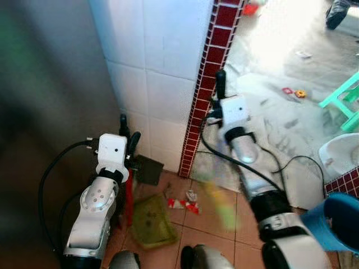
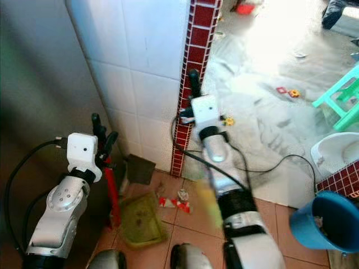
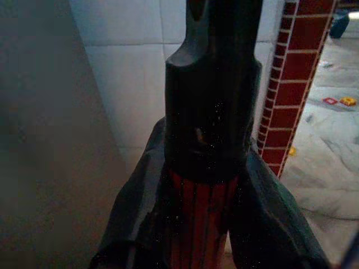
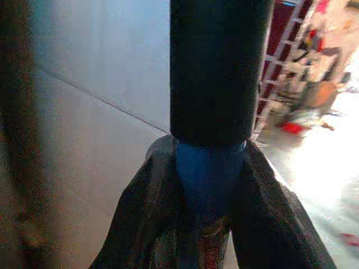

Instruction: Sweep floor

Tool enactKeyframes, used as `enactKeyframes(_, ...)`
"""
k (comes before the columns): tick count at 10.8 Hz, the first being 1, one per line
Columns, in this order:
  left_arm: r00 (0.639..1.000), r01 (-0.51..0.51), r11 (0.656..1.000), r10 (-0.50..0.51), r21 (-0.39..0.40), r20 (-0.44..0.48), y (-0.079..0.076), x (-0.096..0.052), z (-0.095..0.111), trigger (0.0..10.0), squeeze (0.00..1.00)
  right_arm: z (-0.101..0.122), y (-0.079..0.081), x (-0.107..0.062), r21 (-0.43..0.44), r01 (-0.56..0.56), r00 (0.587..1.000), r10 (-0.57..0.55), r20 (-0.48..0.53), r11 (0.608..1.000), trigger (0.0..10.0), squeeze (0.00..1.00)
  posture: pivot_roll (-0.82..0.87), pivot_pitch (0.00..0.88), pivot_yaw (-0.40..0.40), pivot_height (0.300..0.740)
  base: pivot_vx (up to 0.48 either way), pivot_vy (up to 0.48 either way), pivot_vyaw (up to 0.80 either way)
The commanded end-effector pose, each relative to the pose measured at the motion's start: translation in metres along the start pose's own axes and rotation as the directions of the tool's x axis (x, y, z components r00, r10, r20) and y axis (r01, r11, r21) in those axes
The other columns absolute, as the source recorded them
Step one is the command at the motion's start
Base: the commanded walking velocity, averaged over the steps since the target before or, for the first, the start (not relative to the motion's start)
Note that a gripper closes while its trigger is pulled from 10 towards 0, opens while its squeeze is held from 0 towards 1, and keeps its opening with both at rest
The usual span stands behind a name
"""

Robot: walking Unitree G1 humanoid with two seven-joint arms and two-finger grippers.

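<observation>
Your left gripper [image 1: 128, 140] sits low by the white tiled wall [image 1: 162, 61], and its two black fingers [image 3: 263, 218] are clamped on a red handle [image 3: 199, 224] with a black cap; that handle runs down to the green dustpan [image 1: 150, 224] lying flat on the terracotta floor tiles [image 1: 213, 224], just in front of your feet. Your right gripper [image 1: 220, 89] is up beside the red brick column edge [image 1: 216, 50], its fingers squeezed around a pole [image 4: 210, 185] that shows blue below a black grip. In the head views you see a blurred yellowish streak [image 1: 221, 207] dropping from that arm toward the floor, which is probably the broom [image 1: 221, 207], though it is too smeared to be sure. Red and white scraps of litter [image 1: 186, 204] lie on the tiles between the dustpan and that streak, near the foot of the column. A dark flat panel [image 1: 147, 168] leans at the wall base behind the dustpan. Off to your right, a blue bucket [image 2: 325, 221] stands near the frame edge, and beyond the column a turquoise stool [image 1: 345, 101] stands on the pale, brightly lit ground, with small bits of litter [image 1: 294, 92] scattered near it.
</observation>
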State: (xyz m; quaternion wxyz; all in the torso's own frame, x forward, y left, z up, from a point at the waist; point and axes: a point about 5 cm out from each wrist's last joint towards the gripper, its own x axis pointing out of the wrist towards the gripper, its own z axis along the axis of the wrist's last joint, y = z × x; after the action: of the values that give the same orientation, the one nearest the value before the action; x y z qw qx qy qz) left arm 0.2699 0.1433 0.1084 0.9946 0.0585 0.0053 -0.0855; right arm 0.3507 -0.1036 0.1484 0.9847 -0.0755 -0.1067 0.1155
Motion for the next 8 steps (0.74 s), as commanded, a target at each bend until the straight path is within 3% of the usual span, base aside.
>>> enactKeyframes(1,0.999,0.033,0.999,-0.033,-0.024,-0.002,-0.009,0.005,0.001,10.0,0.0,0.008,-0.003,0.004,-0.014,-0.002,0.999,0.003,0.038,1.0,10.0,0.0,0.01,0.094,-0.047,0.74,0.0,0.0,0.0)
enactKeyframes(2,0.996,0.064,0.993,-0.07,-0.095,-0.056,-0.019,0.006,-0.008,10.0,0.0,0.006,-0.003,0.004,-0.001,0.004,1.0,-0.004,0.021,1.0,10.0,0.0,0.01,0.094,-0.048,0.74,0.0,0.0,0.0)
enactKeyframes(4,0.985,0.136,0.981,-0.149,-0.138,-0.087,-0.039,0.008,-0.014,10.0,0.0,0.003,-0.003,0.004,0.016,0.003,1.0,-0.003,-0.005,1.0,10.0,0.0,0.01,0.092,-0.05,0.74,0.0,0.0,0.0)
enactKeyframes(5,0.984,0.147,0.977,-0.16,-0.152,-0.078,-0.044,0.011,-0.014,10.0,0.0,0.0,-0.003,0.004,0.034,0.005,1.0,-0.004,-0.023,0.999,10.0,0.0,0.01,0.09,-0.053,0.74,0.0,0.0,0.0)
enactKeyframes(6,0.985,0.141,0.964,-0.16,-0.224,-0.068,-0.05,0.02,-0.011,10.0,0.0,-0.004,-0.001,0.007,0.101,0.023,0.997,-0.016,-0.069,0.995,10.0,0.0,0.0,0.086,-0.052,0.74,0.0,0.0,0.0)
enactKeyframes(7,0.984,0.141,0.952,-0.165,-0.27,-0.069,-0.053,0.025,-0.01,10.0,0.0,-0.002,-0.002,0.008,0.091,0.023,0.998,-0.018,-0.063,0.996,10.0,0.0,0.0,0.081,-0.052,0.74,0.0,0.0,0.0)
enactKeyframes(8,0.982,0.154,0.951,-0.177,-0.27,-0.066,-0.055,0.028,-0.009,10.0,0.0,-0.004,-0.003,0.009,0.124,0.041,0.996,-0.031,-0.082,0.991,10.0,0.0,0.0,0.078,-0.051,0.74,0.0,0.0,0.0)
